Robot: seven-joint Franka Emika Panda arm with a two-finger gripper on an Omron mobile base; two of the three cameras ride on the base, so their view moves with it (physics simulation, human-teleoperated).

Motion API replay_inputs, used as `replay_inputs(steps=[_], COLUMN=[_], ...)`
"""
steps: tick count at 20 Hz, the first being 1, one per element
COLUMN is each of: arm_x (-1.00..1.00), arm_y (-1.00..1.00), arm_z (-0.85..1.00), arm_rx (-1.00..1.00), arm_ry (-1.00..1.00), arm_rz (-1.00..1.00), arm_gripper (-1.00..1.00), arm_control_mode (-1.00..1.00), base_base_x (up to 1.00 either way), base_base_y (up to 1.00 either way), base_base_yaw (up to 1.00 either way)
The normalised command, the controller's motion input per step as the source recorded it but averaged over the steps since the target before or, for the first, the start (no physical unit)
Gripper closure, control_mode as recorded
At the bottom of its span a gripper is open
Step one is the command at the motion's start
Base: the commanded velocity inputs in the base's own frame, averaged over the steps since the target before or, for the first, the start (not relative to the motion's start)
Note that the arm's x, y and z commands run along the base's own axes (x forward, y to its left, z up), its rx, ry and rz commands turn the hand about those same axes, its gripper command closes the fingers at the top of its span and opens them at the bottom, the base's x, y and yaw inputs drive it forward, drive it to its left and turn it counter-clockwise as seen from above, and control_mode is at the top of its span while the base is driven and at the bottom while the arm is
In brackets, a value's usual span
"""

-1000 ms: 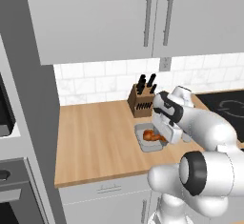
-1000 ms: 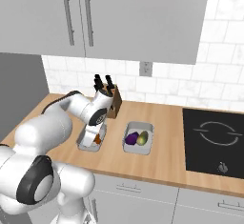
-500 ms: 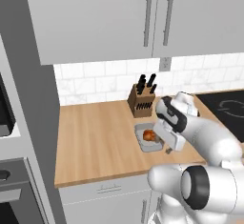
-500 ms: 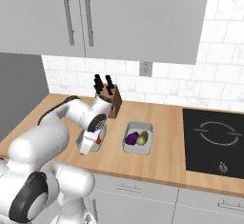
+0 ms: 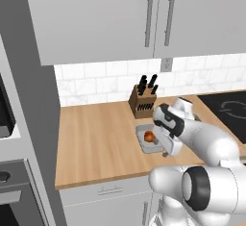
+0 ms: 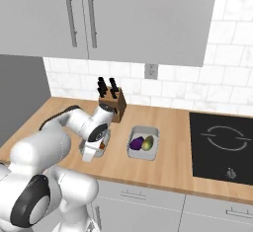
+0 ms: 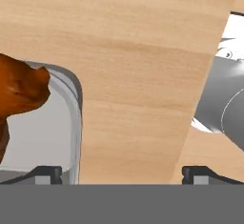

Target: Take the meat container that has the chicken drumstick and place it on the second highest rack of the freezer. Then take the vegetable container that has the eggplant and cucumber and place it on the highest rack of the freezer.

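The meat container [image 5: 144, 144] is a small grey tray on the wooden counter, with the orange-brown chicken drumstick [image 5: 149, 136] in it. My gripper [image 5: 165, 151] is down at the tray's near right edge and open. In the hand view the tray rim [image 7: 75, 118] runs between the fingertips [image 7: 47, 174], with the drumstick [image 7: 19, 89] at the left. The vegetable container [image 6: 154, 146] holds the purple eggplant [image 6: 137, 142] and the yellow-green cucumber [image 6: 147, 142], to the right of my gripper [image 6: 89, 155]. The freezer and its racks are out of view.
A wooden knife block [image 5: 143, 102] stands against the tiled wall just behind the trays. A black cooktop [image 6: 222, 142] is set into the counter at the right. Upper cabinets [image 5: 144, 18] hang over the counter. A tall grey oven housing [image 5: 29, 124] borders the counter's left end.
My hand has come down from above the knife block's front to the near right edge of the meat container. The jaws stay wide. Both trays have kept their places.
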Motion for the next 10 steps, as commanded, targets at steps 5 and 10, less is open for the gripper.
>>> replay_inputs(steps=[5, 10], arm_x=[0.39, 0.11], arm_y=[0.00, 0.00], arm_z=[-0.04, -0.31], arm_rx=[0.00, 0.00], arm_ry=[0.01, 0.06], arm_rz=[0.00, 0.00], arm_gripper=[-1.00, -1.00], arm_control_mode=[-1.00, -1.00], base_base_x=[0.00, 0.00], base_base_y=[0.00, 0.00], base_base_yaw=[0.00, 0.00])
